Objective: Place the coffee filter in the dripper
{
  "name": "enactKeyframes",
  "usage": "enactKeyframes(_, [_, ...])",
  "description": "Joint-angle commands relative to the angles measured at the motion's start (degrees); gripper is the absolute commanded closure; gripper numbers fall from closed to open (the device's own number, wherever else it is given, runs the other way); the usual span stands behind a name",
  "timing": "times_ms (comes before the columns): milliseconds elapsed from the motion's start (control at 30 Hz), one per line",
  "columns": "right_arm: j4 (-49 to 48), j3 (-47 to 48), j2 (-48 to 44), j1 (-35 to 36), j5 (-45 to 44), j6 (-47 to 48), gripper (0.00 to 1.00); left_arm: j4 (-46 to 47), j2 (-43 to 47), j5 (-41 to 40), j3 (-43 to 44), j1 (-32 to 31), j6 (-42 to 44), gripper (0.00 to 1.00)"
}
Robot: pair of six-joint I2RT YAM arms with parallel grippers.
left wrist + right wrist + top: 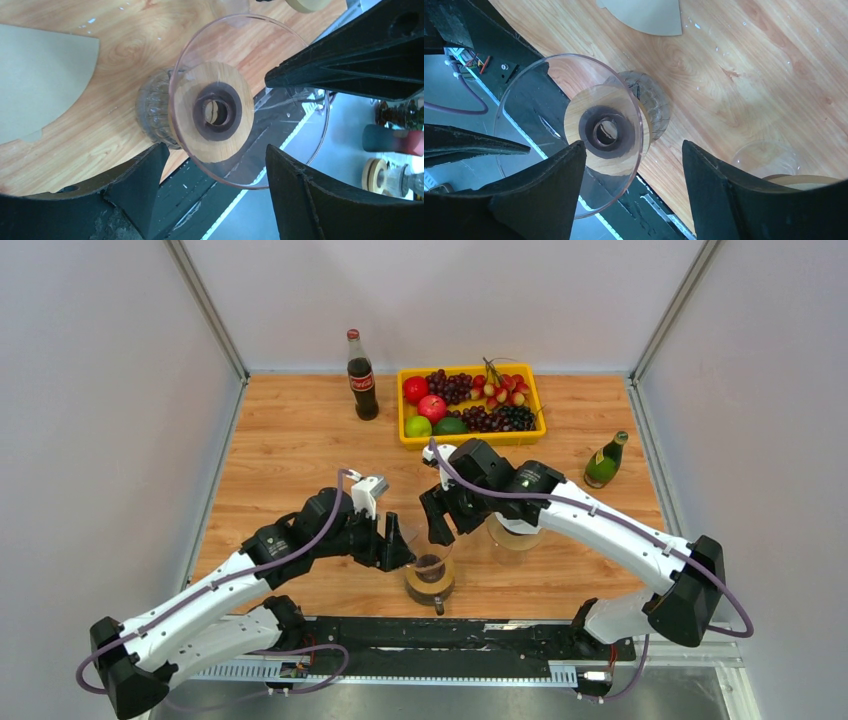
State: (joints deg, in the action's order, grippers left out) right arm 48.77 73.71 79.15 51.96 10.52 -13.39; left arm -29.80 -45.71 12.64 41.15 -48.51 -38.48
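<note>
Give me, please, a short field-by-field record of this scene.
dripper: clear glass cone, wooden collar, upright on a glass server
coffee filter: flat on the table, outside the dripper
left claw: open, empty, beside the dripper
right claw: open, empty, over the dripper
background: cola bottle, yellow fruit tray, green bottle
task status: filter not yet placed

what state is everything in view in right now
clear glass cone dripper with wooden collar: upright, empty
beige paper coffee filter: lying flat, apart from the dripper
left end effector: open, holding nothing
right end effector: open, holding nothing
dark glass cola bottle: upright, capped
green glass bottle: upright
yellow plastic tray: filled with fruit
</note>
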Motion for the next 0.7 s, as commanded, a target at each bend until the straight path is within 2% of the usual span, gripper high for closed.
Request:
enactKeyframes(0, [-0.42, -0.8, -0.63, 0.74, 0.8, -0.74, 0.28, 1.88, -0.74, 5.28, -0.37, 0.17, 3.07, 0.19])
enactKeyframes(233, [-0.59, -1.88, -1.36, 1.67, 1.19, -1.71, 0.37, 1.05, -1.05, 4.3, -0.19, 0.11, 4.66, 0.2])
enactKeyframes(667, [-4.04, -6.39, -6.33, 3.93, 3.14, -2.76, 0.71, 3.78, -2.18, 6.33, -0.14, 0.08, 4.63, 0.2])
